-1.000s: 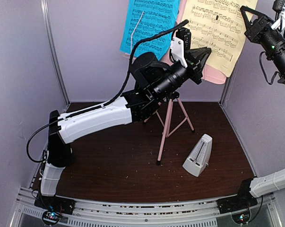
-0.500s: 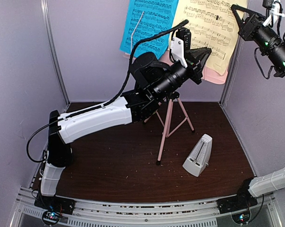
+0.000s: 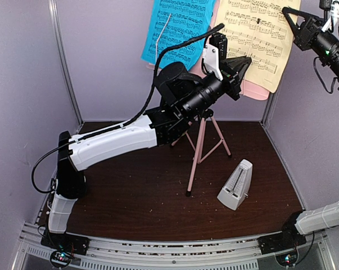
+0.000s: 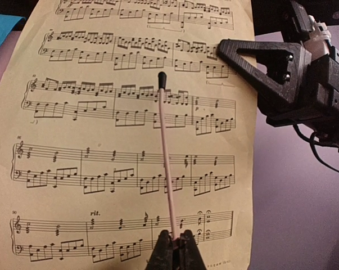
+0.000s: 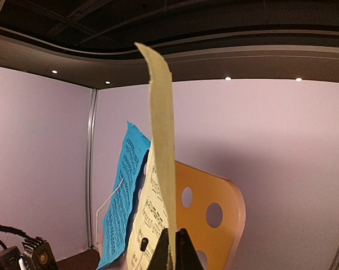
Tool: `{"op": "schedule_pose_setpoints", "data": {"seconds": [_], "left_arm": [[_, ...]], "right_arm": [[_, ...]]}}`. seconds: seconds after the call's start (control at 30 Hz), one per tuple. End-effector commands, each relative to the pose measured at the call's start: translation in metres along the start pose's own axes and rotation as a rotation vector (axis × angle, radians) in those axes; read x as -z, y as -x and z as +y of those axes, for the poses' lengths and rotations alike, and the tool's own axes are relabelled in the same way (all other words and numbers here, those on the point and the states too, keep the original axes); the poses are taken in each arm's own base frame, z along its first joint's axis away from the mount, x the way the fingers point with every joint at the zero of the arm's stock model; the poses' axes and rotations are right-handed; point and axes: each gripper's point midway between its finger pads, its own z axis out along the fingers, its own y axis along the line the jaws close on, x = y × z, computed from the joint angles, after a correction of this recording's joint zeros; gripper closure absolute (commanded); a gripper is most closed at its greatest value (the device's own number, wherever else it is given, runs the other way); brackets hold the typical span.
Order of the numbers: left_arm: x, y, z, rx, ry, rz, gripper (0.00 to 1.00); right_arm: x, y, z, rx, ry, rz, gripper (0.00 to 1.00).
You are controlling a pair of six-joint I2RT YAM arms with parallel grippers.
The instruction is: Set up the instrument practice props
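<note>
The pink music stand point(image 3: 199, 147) stands on tripod legs at the back of the table, its desk point(image 3: 253, 89) mostly hidden by the pages. The blue page point(image 3: 177, 28) and pale-yellow page point(image 3: 253, 34) rest on it. My left gripper point(image 3: 247, 59) is shut on the stand's thin pink page-holder wire point(image 4: 165, 157), which lies across the yellow page point(image 4: 102, 169). My right gripper point(image 3: 285, 12) is shut on the yellow page's right edge point(image 5: 162, 146); the hole-punched desk point(image 5: 214, 214) and blue page point(image 5: 121, 197) show behind it. The white pyramid metronome point(image 3: 235, 185) stands on the table.
Pale purple walls enclose the dark brown table point(image 3: 135, 197) on the left, back and right. The left arm point(image 3: 118, 140) spans the middle of the table up to the stand. The right gripper's body point(image 4: 293, 73) shows beside the page in the left wrist view.
My right gripper, holding the yellow page's edge, swung left and then back a little to the right, shifting the page with it. The left arm, stand and metronome have not moved.
</note>
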Motion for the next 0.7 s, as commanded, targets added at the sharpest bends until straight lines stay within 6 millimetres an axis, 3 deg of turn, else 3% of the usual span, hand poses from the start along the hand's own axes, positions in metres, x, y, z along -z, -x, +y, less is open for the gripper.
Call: {"op": "schedule_pose_setpoints", "data": {"seconds": [0.0, 0.4, 0.57, 0.67], "left_arm": [[0.003, 0.048, -0.006, -0.029, -0.029, -0.112, 1.0], [0.001, 0.049, -0.007, -0.025, -0.031, -0.12, 1.0], [0.0, 0.047, -0.006, -0.033, -0.028, -0.115, 1.0], [0.0, 0.046, -0.005, -0.031, -0.025, -0.114, 1.0]], "right_arm": [[0.0, -0.005, 0.009, -0.013, 0.063, 0.014, 1.0], [-0.009, -0.017, 0.019, -0.015, 0.118, 0.038, 1.0], [-0.008, -0.019, 0.011, -0.006, 0.071, 0.048, 0.77], [-0.006, -0.017, 0.005, 0.006, 0.042, 0.047, 0.72]]}}
